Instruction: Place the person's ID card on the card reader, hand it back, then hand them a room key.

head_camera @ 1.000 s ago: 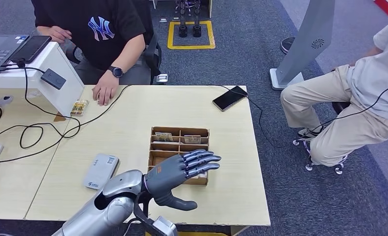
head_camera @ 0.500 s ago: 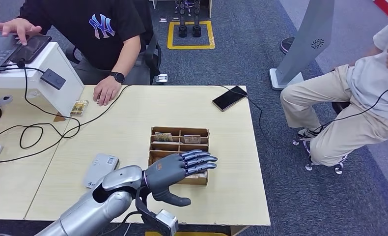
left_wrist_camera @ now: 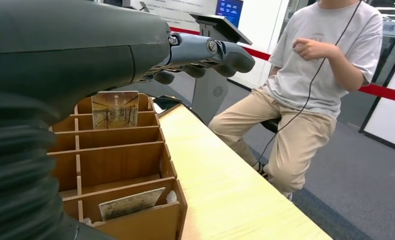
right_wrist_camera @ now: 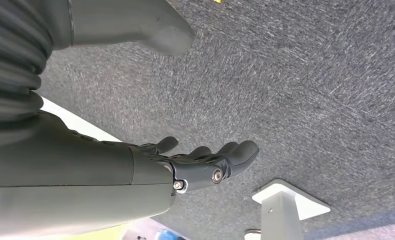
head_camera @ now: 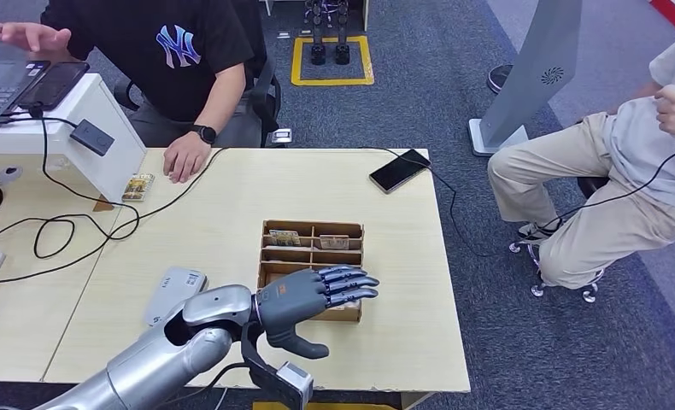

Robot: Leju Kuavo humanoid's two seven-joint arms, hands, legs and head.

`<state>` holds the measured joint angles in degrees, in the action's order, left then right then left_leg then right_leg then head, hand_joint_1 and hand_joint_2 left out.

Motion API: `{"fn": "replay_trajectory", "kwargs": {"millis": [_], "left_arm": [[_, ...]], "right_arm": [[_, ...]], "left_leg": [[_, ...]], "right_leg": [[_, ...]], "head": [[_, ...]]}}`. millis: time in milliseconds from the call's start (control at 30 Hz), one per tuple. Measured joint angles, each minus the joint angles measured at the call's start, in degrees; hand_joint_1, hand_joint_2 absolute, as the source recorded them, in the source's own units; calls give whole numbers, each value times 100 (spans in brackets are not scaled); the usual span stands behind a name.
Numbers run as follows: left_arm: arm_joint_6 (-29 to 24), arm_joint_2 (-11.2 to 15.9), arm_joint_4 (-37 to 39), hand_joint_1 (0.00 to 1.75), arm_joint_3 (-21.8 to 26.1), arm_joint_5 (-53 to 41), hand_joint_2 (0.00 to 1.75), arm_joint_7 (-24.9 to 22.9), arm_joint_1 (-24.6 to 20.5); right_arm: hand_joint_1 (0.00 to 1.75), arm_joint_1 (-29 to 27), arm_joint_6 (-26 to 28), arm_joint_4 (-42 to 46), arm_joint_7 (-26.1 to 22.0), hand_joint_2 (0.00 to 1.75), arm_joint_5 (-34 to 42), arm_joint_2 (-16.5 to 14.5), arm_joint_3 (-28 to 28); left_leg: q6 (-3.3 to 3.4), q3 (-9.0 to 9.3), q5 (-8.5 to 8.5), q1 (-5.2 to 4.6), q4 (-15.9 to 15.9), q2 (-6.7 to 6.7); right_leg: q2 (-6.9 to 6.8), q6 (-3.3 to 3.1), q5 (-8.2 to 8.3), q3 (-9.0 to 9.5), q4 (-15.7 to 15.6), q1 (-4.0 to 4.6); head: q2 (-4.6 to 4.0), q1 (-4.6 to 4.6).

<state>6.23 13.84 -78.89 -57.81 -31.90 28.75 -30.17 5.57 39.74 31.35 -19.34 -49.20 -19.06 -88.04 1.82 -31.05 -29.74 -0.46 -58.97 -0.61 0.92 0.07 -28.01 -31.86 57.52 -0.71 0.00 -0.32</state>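
My left hand [head_camera: 307, 301] hovers open over the near rows of the wooden card box [head_camera: 351, 231], fingers stretched flat and holding nothing. Room key cards stand in the box's far row [head_camera: 284, 237]. In the left wrist view one key card [left_wrist_camera: 115, 109] stands upright under my fingers [left_wrist_camera: 205, 51] and another [left_wrist_camera: 130, 202] leans in a compartment of the box [left_wrist_camera: 120, 160]. The white card reader [head_camera: 172, 296] lies on the table left of my arm. A small card [head_camera: 137, 186] lies near the hand [head_camera: 180, 161] of the person in black. My right hand [right_wrist_camera: 150, 170] hangs open above the carpet.
A white stand [head_camera: 103, 137] with a tablet and black cables [head_camera: 61, 231] takes the table's left side. A black phone [head_camera: 400, 170] lies at the far right edge. A second person [head_camera: 607, 188] sits to the right of the table.
My left hand has sunk and drawn back a little over the box. The person in black has lifted the far hand off the tablet.
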Motion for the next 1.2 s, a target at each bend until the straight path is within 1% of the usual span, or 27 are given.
{"fn": "replay_trajectory", "kwargs": {"millis": [67,200,300,400,533,700,833,967,1133,1200], "left_arm": [[-138,2,50,0,-8,25,175,-143,-2],[-758,-65,215,0,-7,-78,175,-586,103],[-1047,-144,356,0,-6,-221,175,-734,238],[-1249,-200,467,0,30,-246,175,-658,420],[-1566,-310,622,0,212,-380,175,-550,783],[-1690,-419,913,0,366,-508,175,-421,1100],[-1815,-502,1076,0,453,-570,175,-367,1226],[-2248,-583,1176,0,558,-726,175,-438,1341],[-2461,-627,1230,0,660,-800,175,-468,1458],[-2673,-669,1240,0,709,-906,175,-506,1500]], "right_arm": [[0,-6,0,-1,-4,175,-40,0,0],[0,-24,0,-1,31,175,-109,0,0],[0,-39,0,-1,34,175,-97,0,0],[0,-45,0,-1,32,175,-45,0,0],[0,-50,0,-1,26,175,68,0,0],[0,-51,0,-1,58,175,208,0,0],[0,-51,0,-1,83,175,277,0,0],[0,-51,0,-1,63,175,343,0,0],[0,-51,0,-1,35,175,374,0,0],[0,-51,0,-1,55,175,402,0,0]], "left_leg": [[0,0,0,0,0,0],[0,-1,0,0,0,0],[0,-2,0,0,0,0],[0,-3,-1,-1,0,0],[0,-3,-1,-1,0,0],[0,-2,-1,0,0,0],[0,-2,0,0,0,-1],[0,-2,-1,0,0,-1],[0,-3,-1,0,0,-2],[0,-3,-1,0,0,-2]], "right_leg": [[0,0,0,0,0,0],[0,0,0,1,0,0],[0,0,0,0,0,-1],[0,1,-1,0,0,-1],[0,1,-1,0,0,-1],[0,1,-1,0,0,0],[-1,0,-1,1,0,0],[-1,1,-1,2,0,-1],[-2,1,-1,1,0,-1],[-2,1,-1,1,0,-1]], "head": [[0,0],[0,0],[0,1],[0,-1],[0,0],[0,0],[0,-1],[0,1],[0,-1],[0,-1]]}}
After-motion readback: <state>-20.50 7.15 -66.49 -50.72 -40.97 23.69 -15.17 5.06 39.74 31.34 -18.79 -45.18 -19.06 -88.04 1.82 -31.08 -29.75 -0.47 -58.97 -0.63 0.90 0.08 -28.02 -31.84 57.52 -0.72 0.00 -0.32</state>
